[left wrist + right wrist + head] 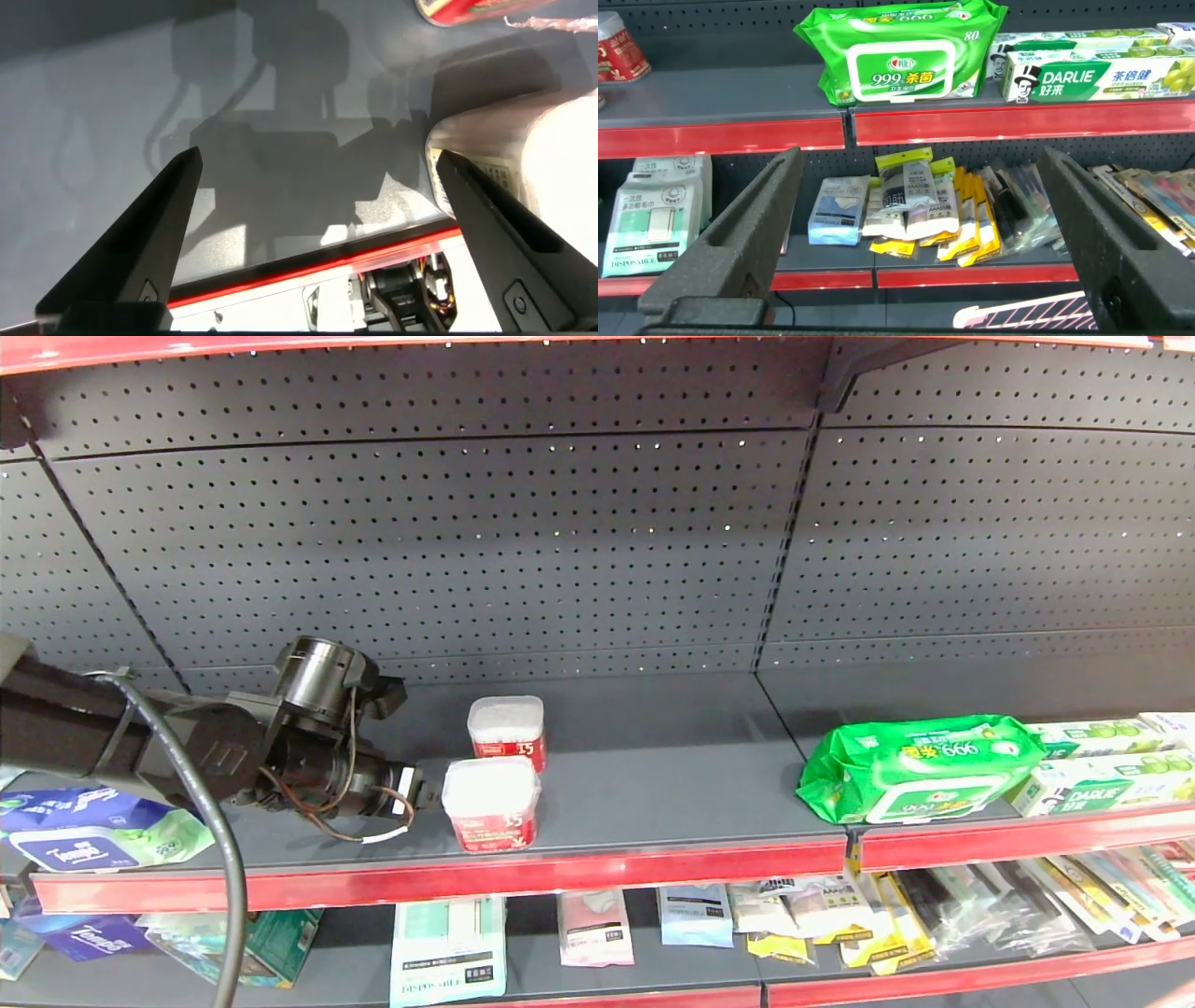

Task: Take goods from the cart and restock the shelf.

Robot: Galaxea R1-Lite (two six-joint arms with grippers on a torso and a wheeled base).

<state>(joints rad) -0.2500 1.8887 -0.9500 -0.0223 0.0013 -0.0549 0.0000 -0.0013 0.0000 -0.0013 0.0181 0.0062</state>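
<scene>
A: Where is the front cotton-swab tub [491, 803] sitting?
B: Upright near the shelf's [653, 784] front edge, lying just right of the left gripper [422, 797], which is gaping wide, gripping nothing. Left arm is nearer.

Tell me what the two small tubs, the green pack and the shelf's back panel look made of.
Front tub and rear tub: likely clear rigid plastic, glossy, white contents showing through.
Green pack: soft plastic film, shiny and wrinkled.
Back panel: probably painted sheet metal, matt grey, punched with regular holes.
</scene>
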